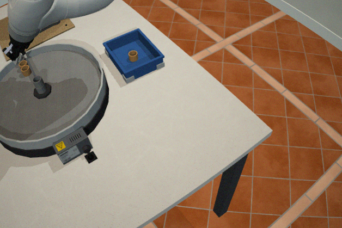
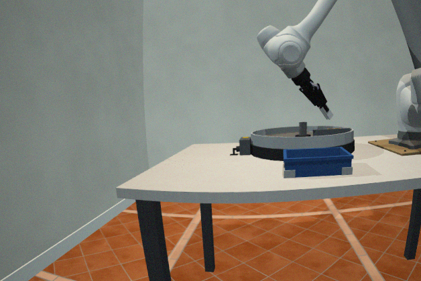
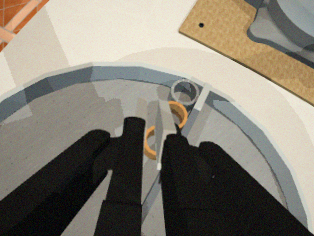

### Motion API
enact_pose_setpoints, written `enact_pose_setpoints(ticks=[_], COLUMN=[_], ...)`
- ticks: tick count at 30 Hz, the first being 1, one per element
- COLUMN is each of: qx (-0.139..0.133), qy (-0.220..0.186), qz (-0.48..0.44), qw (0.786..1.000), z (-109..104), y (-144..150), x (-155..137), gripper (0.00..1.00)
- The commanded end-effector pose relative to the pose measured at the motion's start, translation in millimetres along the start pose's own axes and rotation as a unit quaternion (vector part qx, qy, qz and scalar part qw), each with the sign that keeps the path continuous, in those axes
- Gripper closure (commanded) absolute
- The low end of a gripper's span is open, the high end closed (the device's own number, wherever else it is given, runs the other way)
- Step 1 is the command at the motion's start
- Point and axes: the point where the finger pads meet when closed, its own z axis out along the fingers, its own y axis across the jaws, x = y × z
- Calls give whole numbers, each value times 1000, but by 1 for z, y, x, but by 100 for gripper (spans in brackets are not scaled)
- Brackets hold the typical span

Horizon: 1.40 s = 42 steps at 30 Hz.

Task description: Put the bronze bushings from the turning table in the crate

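Note:
Two bronze bushings [image 1: 22, 63] [image 1: 25, 70] stand side by side at the far edge of the grey turning table [image 1: 93, 62] [image 2: 299, 141]. In the wrist view they show as orange rings [image 3: 178, 105] [image 3: 147, 143], with a steel bushing [image 3: 184, 92] just beyond them at the rim. A third bronze bushing [image 1: 133, 54] stands in the blue crate [image 1: 143, 68] [image 2: 316, 165]. My gripper [image 1: 16, 54] [image 2: 327, 113] [image 3: 150, 114] is open and empty. It hangs tilted a little above the table's far side, over the two bronze bushings.
A grey post [image 1: 38, 82] rises from the turning table's hub, with a thin divider bar [image 1: 30, 65] running out to the rim. A control box [image 1: 71, 147] sits at the table's front. The arm's base stands on a wooden plate [image 1: 52, 30].

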Motion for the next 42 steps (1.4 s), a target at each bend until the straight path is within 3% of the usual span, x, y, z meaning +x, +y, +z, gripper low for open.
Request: enact_pose_setpoints(ticks=[1, 17, 42], qx=[0, 0, 0], qy=[0, 0, 0], qz=[0, 0, 0], qw=[1000, 1000, 1000], z=[0, 3, 25], y=[0, 0, 0], x=[0, -3, -21], gripper=[94, 94, 94])
